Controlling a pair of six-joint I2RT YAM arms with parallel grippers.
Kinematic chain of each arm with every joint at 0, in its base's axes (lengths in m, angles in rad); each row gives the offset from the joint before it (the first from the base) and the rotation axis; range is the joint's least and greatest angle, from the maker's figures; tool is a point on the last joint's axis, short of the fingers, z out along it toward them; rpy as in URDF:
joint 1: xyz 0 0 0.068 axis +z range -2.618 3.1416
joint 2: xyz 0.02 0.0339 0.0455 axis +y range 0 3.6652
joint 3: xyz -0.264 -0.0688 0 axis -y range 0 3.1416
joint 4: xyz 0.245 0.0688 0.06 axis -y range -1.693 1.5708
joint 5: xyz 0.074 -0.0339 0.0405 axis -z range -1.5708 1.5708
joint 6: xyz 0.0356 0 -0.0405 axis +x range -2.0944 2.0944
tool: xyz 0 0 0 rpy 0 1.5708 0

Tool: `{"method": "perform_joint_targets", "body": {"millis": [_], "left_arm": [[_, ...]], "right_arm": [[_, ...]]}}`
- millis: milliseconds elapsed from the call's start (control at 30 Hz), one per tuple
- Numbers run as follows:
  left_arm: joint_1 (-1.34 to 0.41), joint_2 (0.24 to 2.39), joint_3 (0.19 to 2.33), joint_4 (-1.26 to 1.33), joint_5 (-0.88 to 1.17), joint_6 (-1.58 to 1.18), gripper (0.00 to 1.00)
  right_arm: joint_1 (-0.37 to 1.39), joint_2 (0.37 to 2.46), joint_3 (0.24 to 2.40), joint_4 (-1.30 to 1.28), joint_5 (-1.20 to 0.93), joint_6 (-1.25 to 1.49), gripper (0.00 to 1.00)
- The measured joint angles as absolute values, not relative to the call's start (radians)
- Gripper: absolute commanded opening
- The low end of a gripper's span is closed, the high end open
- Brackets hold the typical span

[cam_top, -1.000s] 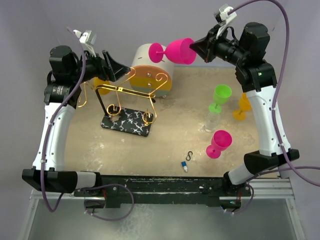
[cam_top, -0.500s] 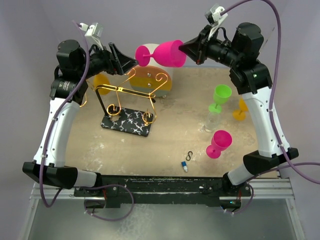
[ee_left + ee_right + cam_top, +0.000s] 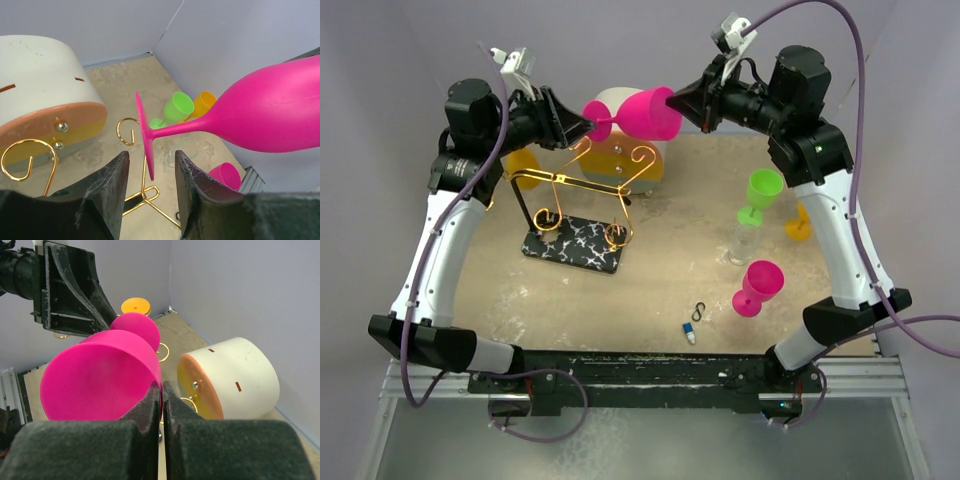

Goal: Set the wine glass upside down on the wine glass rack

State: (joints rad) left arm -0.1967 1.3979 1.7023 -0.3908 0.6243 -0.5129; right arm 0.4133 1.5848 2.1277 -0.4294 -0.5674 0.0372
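Handover likely: right gripper (image 3: 678, 103) pinches the magenta plastic wine glass (image 3: 650, 113) by its rim, offering the foot to the open left gripper (image 3: 584, 124).

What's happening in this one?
The right hand pinches the rim of the pink wine glass, holding it sideways in mid-air. The left hand is open, its fingers either side of the glass's foot, apparently for a handover. An orange glass already hangs on the wine glass rack.
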Motion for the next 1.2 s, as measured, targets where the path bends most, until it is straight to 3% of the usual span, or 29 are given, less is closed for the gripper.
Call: {"method": "perform_joint_targets", "body": {"millis": [467,600,833,1000,1067,1200], "left_arm": [[-0.212,1.437,1.712,-0.413,0.629,-0.513,0.00],[-0.212,1.436,1.716,-0.412,0.624,-0.511,0.00],[-0.210,1.429,1.716,-0.422,0.608,-0.460,0.00],[-0.167,1.393,1.715,-0.437,0.606,-0.421,0.00],[-0.129,1.371,1.715,-0.439,0.606,-0.397,0.00],[-0.041,1.322,1.715,-0.460,0.579,-0.316,0.00]], "right_arm": [[0.421,1.585,2.128,-0.450,-0.566,0.009,0.01],[0.421,1.585,2.124,-0.461,-0.558,-0.001,0.17],[0.421,1.576,2.118,-0.472,-0.525,-0.024,0.57],[0.421,1.518,2.072,-0.484,-0.482,-0.051,0.70],[0.421,1.484,2.052,-0.488,-0.457,-0.065,0.80],[0.421,1.407,2.016,-0.495,-0.381,-0.095,0.89]]}}
